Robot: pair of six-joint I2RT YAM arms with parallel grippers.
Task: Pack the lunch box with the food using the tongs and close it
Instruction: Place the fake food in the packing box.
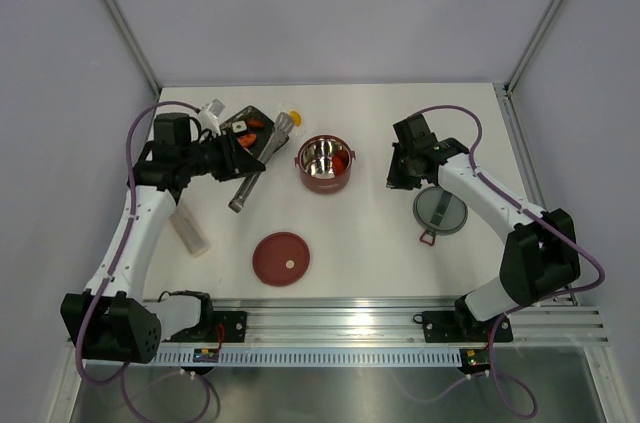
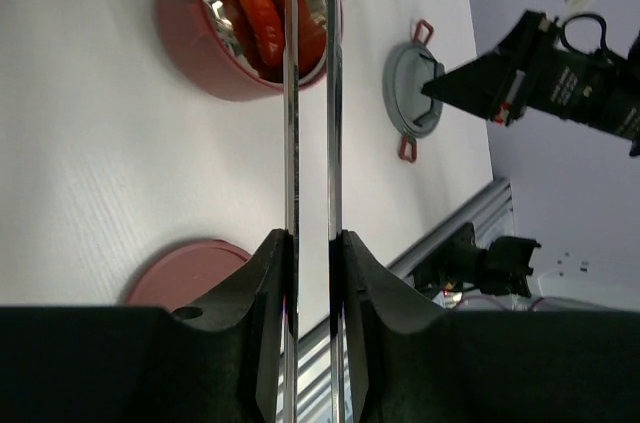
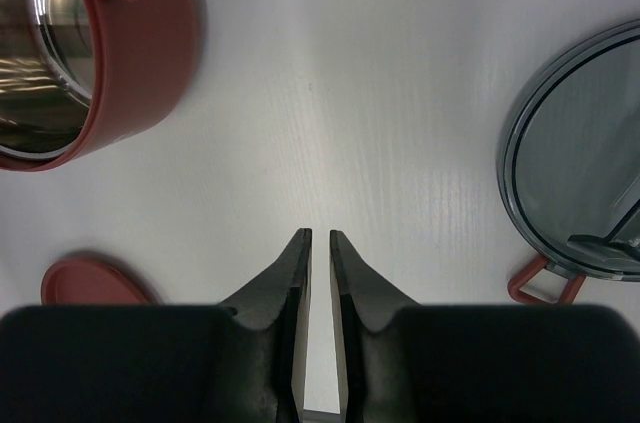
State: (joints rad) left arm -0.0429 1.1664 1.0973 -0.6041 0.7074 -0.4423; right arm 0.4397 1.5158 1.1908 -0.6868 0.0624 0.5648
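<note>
The lunch box point(image 1: 323, 179), a round dark-red pot with a steel inside, stands mid-table with orange-red food point(image 1: 342, 161) in it. My left gripper point(image 2: 312, 235) is shut on the tongs point(image 2: 290, 93). Their two thin silver arms run forward, close together, and their tips are behind and left of the lunch box point(image 2: 190, 43). In the top view my left gripper point(image 1: 245, 158) sits just left of the pot, by a black tray point(image 1: 262, 111). My right gripper point(image 3: 320, 233) hangs slightly open over bare table right of the lunch box point(image 3: 140, 53), with nothing between its fingers.
A dark-red round lid point(image 1: 281, 258) lies near the front. A grey lid with red clips point(image 1: 440, 210) lies under the right arm. A clear flat piece point(image 1: 188, 231) lies by the left arm.
</note>
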